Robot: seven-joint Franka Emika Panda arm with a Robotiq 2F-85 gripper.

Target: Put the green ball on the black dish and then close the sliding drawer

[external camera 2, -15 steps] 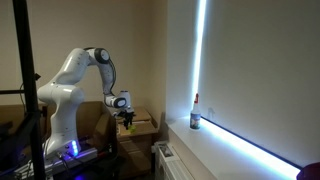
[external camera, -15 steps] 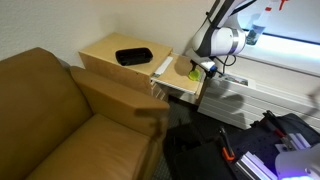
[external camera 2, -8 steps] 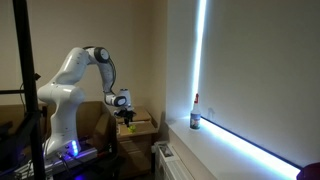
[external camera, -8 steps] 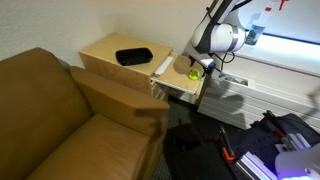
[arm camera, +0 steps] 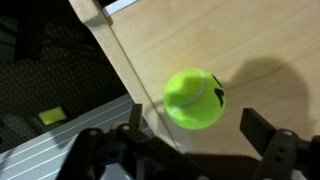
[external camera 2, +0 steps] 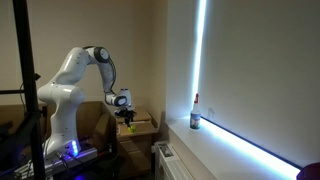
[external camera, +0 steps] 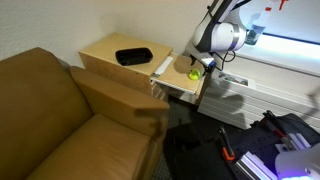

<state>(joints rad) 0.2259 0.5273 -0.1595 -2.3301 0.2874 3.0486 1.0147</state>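
Up close, the wrist view showed what neither exterior view made plain: the gripper [arm camera: 192,115] stood wide open with nothing in its grasp, its fingers [arm camera: 262,130] spread to either side of the green ball [arm camera: 195,97]. The ball rested on the wooden floor of the sliding drawer [arm camera: 250,40], near the side wall and clear of both fingers. Farther out, an exterior view showed the drawer [external camera: 180,82] pulled out of the cabinet [external camera: 100,50] with the ball [external camera: 194,73] just beneath the gripper [external camera: 205,66], and beyond them the black dish [external camera: 133,56] on the cabinet top, well apart from the ball.
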